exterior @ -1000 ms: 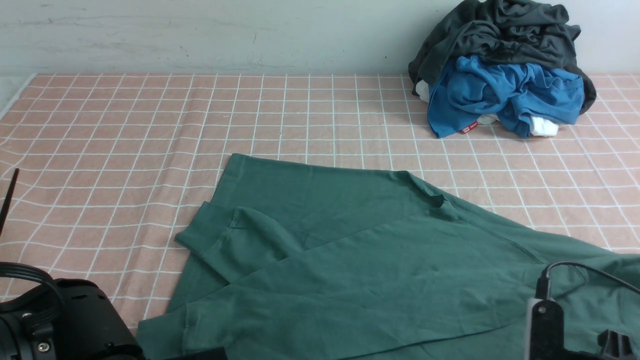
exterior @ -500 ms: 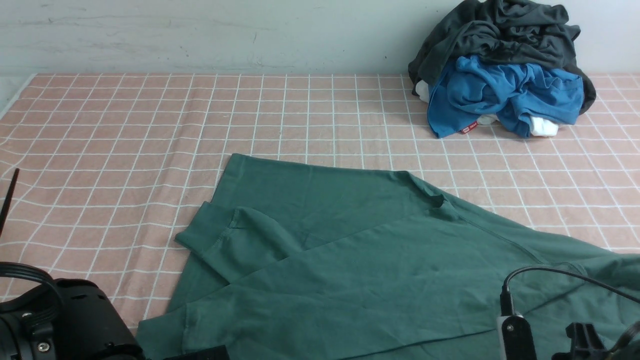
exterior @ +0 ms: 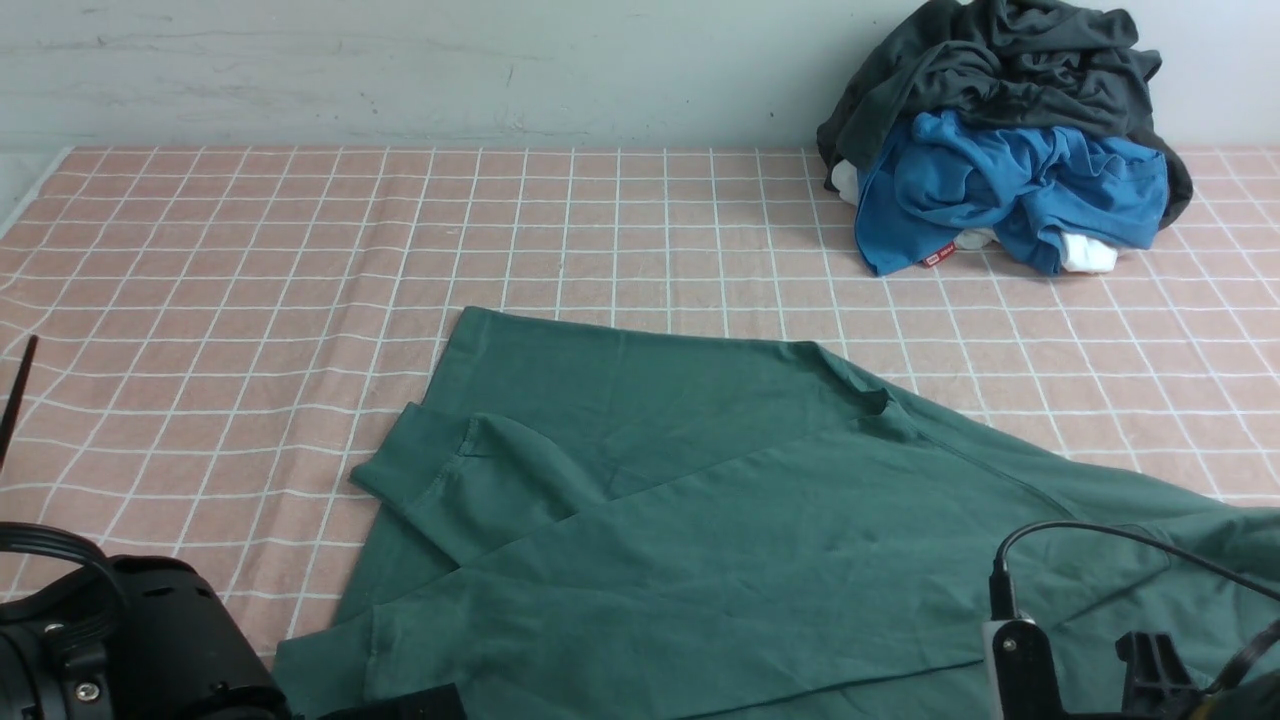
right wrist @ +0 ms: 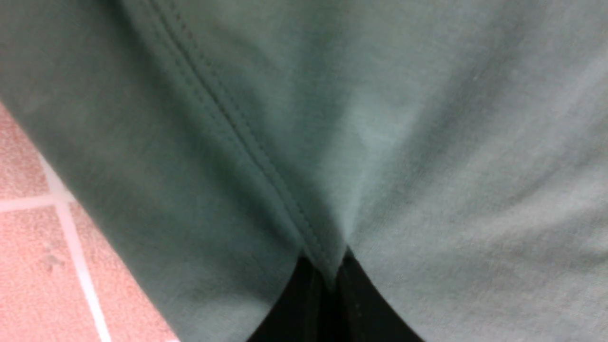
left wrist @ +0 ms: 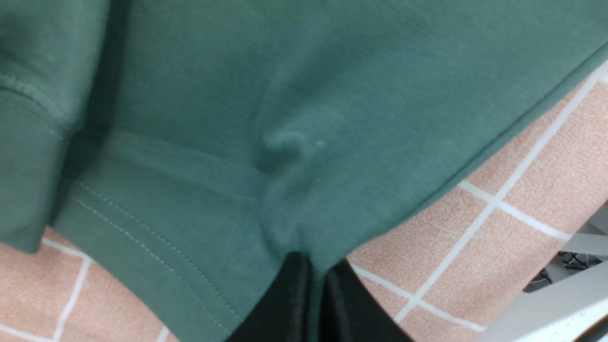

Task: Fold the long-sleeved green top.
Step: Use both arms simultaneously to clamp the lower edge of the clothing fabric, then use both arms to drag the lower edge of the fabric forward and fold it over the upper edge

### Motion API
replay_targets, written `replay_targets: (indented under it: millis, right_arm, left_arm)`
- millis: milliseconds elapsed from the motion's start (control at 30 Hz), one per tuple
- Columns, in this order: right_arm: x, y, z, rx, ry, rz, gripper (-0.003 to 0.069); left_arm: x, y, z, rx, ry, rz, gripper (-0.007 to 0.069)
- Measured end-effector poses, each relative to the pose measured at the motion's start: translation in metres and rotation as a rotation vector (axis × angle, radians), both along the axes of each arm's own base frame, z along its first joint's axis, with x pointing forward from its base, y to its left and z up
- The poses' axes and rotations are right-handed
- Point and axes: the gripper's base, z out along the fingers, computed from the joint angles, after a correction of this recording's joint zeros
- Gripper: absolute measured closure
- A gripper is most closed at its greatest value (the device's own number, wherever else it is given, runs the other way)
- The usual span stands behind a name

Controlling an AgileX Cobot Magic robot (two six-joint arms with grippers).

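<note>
Left and right jaws clamp only small tucks of the green top (exterior: 700,500), so an uneven lift could slip it free.

Right gripper (right wrist: 327,275) clamped on a bunched fold of green long-sleeved top (right wrist: 451,142), right at a stitched seam (right wrist: 223,114). Pink checked tablecloth (right wrist: 33,247) shows beside the fabric.

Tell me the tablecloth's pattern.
The tablecloth is pink with a white grid; clearest in the front view.

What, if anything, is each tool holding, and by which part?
Both hold the green long-sleeved top: left tool pinches its edge beside the stitched hem, right tool pinches a fold along a seam.
</note>
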Motion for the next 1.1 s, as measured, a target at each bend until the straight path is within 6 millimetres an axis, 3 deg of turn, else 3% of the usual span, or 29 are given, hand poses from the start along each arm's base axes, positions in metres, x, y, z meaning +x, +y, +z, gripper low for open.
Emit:
replay_targets:
  millis: [167, 267, 300, 333, 400, 433, 533, 567, 600, 700, 733, 767, 833, 1100]
  right_arm:
    - [0.012, 0.005, 0.021, -0.010, -0.015, -0.023, 0.0654]
    - [0.037, 0.008, 0.055, 0.016, -0.070, -0.080, 0.0654]
    - [0.039, 0.007, 0.056, 0.018, -0.073, -0.091, 0.0654]
    - [0.052, 0.004, 0.071, 0.034, -0.092, -0.115, 0.0654]
    - [0.063, 0.002, 0.083, 0.059, -0.107, -0.133, 0.0654]
    - [0.075, -0.002, 0.092, 0.082, -0.107, -0.152, 0.0654]
    - [0.103, -0.011, 0.102, 0.136, -0.088, -0.189, 0.0655]
    - [0.105, -0.011, 0.103, 0.140, -0.086, -0.192, 0.0655]
    - [0.122, -0.016, 0.104, 0.170, -0.069, -0.221, 0.0655]
    - [0.147, -0.022, 0.104, 0.197, -0.061, -0.266, 0.0655]
    - [0.149, -0.021, 0.104, 0.198, -0.062, -0.266, 0.0655]
    - [0.166, -0.024, 0.103, 0.206, -0.063, -0.289, 0.0655]
    - [0.183, -0.026, 0.103, 0.210, -0.070, -0.304, 0.0655]
    - [0.237, -0.037, 0.089, 0.209, -0.101, -0.403, 0.0655]
  left_arm:
    - [0.011, -0.008, 0.019, -0.026, -0.032, 0.017, 0.0619]
    - [0.034, -0.006, 0.047, -0.046, -0.097, 0.070, 0.0617]
    - [0.036, -0.006, 0.049, -0.044, -0.102, 0.070, 0.0616]
    - [0.052, -0.001, 0.064, -0.061, -0.150, 0.098, 0.0614]
    - [0.063, 0.003, 0.071, -0.062, -0.171, 0.113, 0.0614]
    - [0.079, 0.007, 0.083, -0.073, -0.204, 0.128, 0.0610]
    - [0.118, 0.016, 0.097, -0.074, -0.246, 0.162, 0.0607]
    - [0.120, 0.015, 0.098, -0.074, -0.248, 0.160, 0.0607]
    - [0.143, 0.020, 0.104, -0.077, -0.270, 0.192, 0.0607]
    - [0.182, 0.023, 0.106, -0.074, -0.290, 0.229, 0.0607]
    - [0.184, 0.023, 0.106, -0.074, -0.291, 0.232, 0.0607]
    - [0.207, 0.024, 0.102, -0.070, -0.292, 0.248, 0.0607]
    - [0.231, 0.023, 0.098, -0.071, -0.302, 0.267, 0.0607]
    - [0.302, 0.025, 0.077, -0.073, -0.331, 0.318, 0.0607]
